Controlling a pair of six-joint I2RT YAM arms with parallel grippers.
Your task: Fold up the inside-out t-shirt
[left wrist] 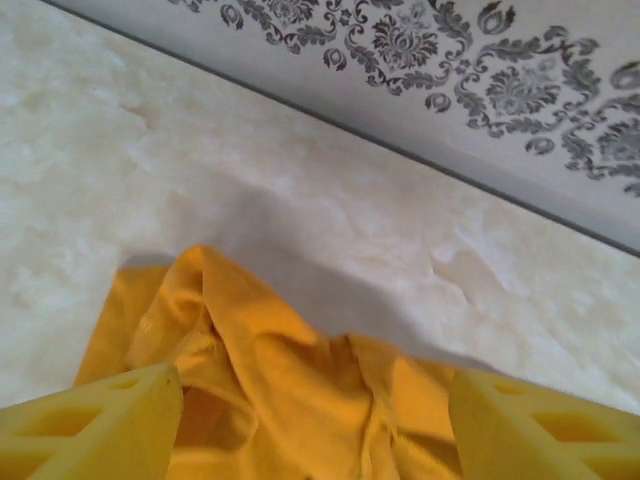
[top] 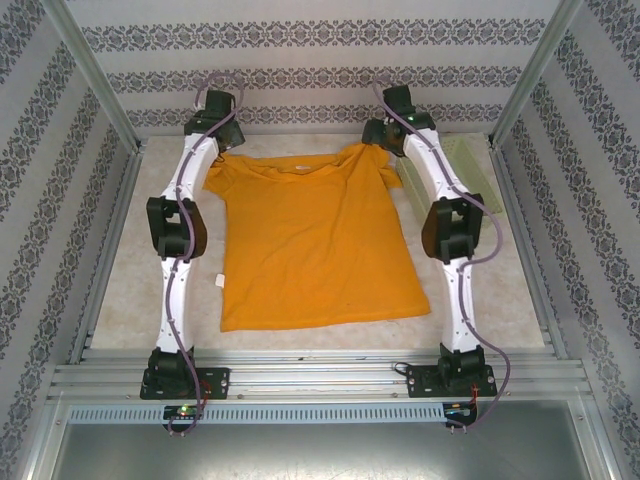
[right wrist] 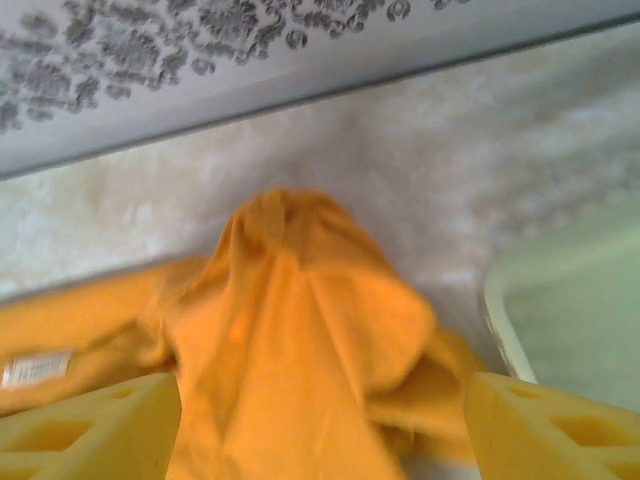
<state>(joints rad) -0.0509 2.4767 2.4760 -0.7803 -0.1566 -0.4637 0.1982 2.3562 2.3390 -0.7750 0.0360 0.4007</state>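
the inside-out t-shirt [top: 315, 250] lies flat on the counter [top: 125, 270], plain orange face up. its long axis runs near to far, with the neck and sleeves toward the patterned back wall, the hem toward the arm bases, and a pale green tray [top: 465, 165] just beside the sleeve on the right. the left tool [left wrist: 312, 400] and the right tool [right wrist: 322, 400] each stand spread over a bunched shoulder, cloth lying between the yellow fingers but not pinched. a white label [right wrist: 35, 368] shows by the neck, its writing too blurred to read.
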